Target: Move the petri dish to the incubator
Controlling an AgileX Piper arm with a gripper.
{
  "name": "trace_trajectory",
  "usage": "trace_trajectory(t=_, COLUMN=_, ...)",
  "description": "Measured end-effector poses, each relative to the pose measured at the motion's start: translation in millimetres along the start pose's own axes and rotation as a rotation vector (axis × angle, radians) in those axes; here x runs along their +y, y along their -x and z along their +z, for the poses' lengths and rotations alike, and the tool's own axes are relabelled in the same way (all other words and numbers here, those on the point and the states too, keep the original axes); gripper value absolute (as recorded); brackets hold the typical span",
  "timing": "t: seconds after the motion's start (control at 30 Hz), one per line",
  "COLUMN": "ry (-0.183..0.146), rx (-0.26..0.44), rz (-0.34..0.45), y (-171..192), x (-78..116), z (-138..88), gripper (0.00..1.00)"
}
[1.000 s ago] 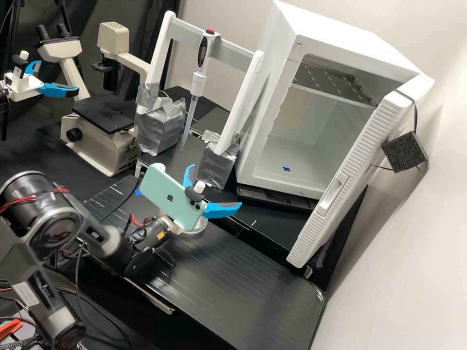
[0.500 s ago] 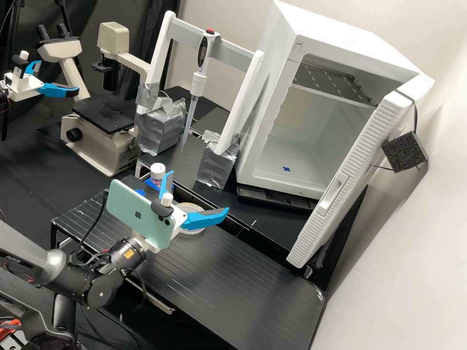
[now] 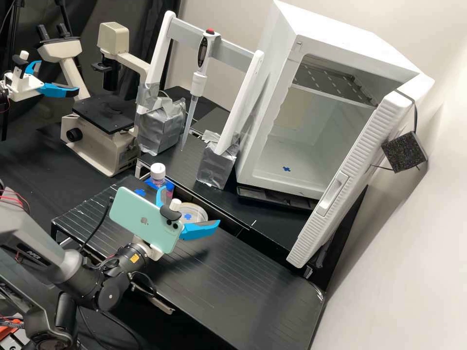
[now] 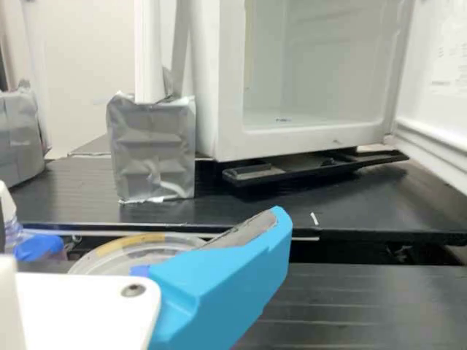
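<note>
The gripper stands open in the high view, its two blue fingers spread, with the clear round petri dish seen between and beyond them. The dish lies on the near black platform, a blue mark showing at it; the phone and the near finger cover part of its rim. Past the platform stands the white incubator, door swung open. In the wrist view, one blue finger of the gripper crosses in front of the petri dish and hides part of it. The incubator's open front is beyond.
Beside the dish is a white-capped bottle in a blue holder. Behind the platform, a pipette hangs on a rack with taped feet. A microscope stands at the left. The incubator door juts toward the platform's right end.
The arm has drawn the gripper back toward the lower left of the high view, then a little lower. Its fingers stay spread; more of the dish and the bottle have come into sight.
</note>
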Motion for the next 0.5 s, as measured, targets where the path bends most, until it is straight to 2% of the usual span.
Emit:
trace_trajectory(t=0.17, ry=0.023, rx=0.007, rz=-0.033, y=-3, x=-4.4, z=1, gripper=1.0)
trace_trajectory(t=0.23, ry=0.046, rx=0.016, rz=-0.049, y=-5, x=-7.1, z=1, gripper=1.0)
trace_trajectory(t=0.4, ry=0.078, rx=0.019, rz=-0.064, y=-12, x=-13.2, z=3, gripper=1.0)
trace_trajectory(t=0.5, ry=0.084, rx=-0.001, rz=-0.062, y=-19, x=-18.3, z=8, gripper=1.0)
